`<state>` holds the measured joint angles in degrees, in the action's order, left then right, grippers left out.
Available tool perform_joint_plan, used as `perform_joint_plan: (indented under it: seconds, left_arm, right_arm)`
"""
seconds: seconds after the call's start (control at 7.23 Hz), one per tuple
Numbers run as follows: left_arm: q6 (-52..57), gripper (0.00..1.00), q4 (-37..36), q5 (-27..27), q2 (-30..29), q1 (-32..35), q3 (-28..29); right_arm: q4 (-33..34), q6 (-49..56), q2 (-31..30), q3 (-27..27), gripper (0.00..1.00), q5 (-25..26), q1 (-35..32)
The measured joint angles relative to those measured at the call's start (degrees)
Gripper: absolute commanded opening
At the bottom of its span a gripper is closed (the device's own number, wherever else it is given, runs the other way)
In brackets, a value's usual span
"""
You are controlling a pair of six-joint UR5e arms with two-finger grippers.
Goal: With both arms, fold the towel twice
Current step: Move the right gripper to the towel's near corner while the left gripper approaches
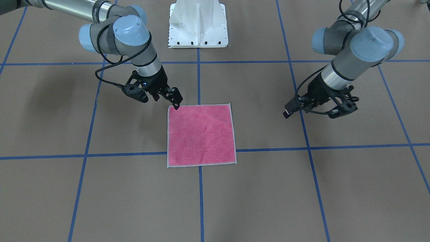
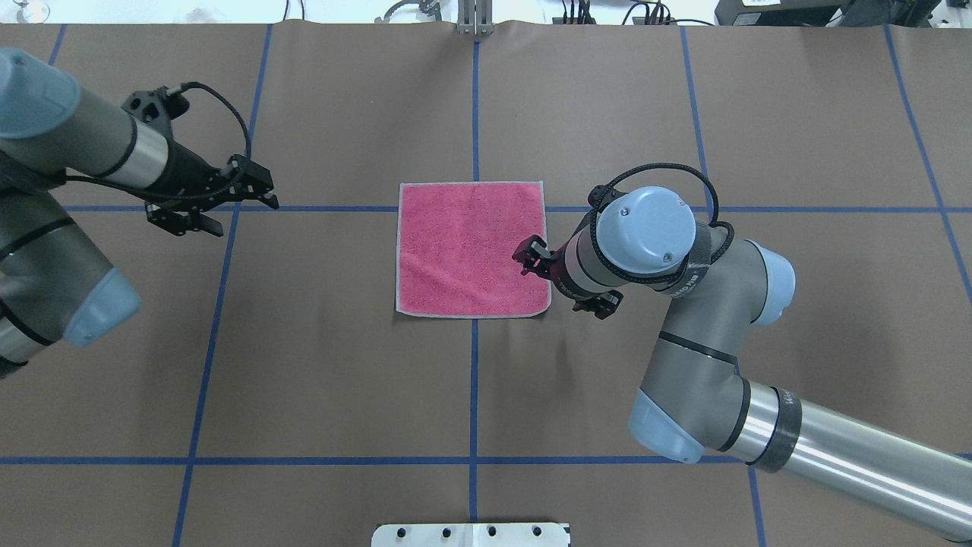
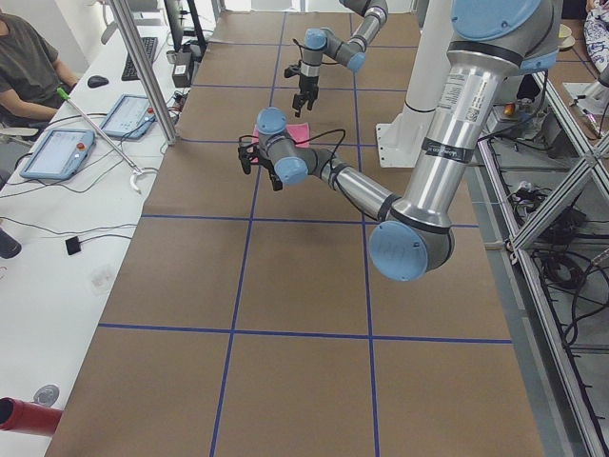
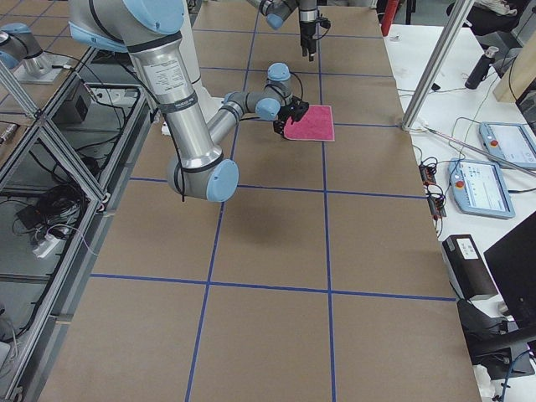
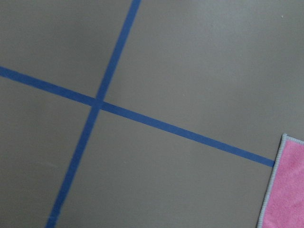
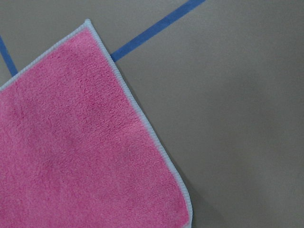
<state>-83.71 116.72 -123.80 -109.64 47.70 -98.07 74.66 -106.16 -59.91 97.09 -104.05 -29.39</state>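
The towel (image 1: 201, 135) lies flat and unfolded, pink face up with light grey edging, at the middle of the table (image 2: 471, 249). My right gripper (image 2: 529, 257) hovers low over the towel's right edge, near the corner closest to the robot, and looks open (image 1: 176, 101). It holds nothing. The right wrist view shows that corner of the towel (image 6: 80, 142) flat on the table. My left gripper (image 2: 266, 190) is open and empty, well to the left of the towel (image 1: 289, 109). The left wrist view catches only a strip of the towel's edge (image 5: 286, 190).
The brown table bears a grid of blue tape lines (image 2: 474, 380). The white pedestal base (image 1: 198, 27) stands at the robot's side. A side desk with tablets (image 3: 57, 152) and a seated operator runs along the far edge, behind metal posts (image 4: 435, 67).
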Motion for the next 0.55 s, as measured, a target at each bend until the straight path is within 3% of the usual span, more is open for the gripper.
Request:
perform_joint_plan:
  seconds: [0.14,0.55]
  left_arm:
    - [-3.2,1.00,0.0,2.5,-1.5,-2.6,0.0]
    - [-5.9,1.00,-0.1,4.0,-3.1,-4.5,0.2]
  right_arm:
    - [0.0,-1.2,1.2,-1.7,0.81,0.5,0.4]
    - [0.0,-2.1,2.6,-4.6,0.66,0.9,1.1]
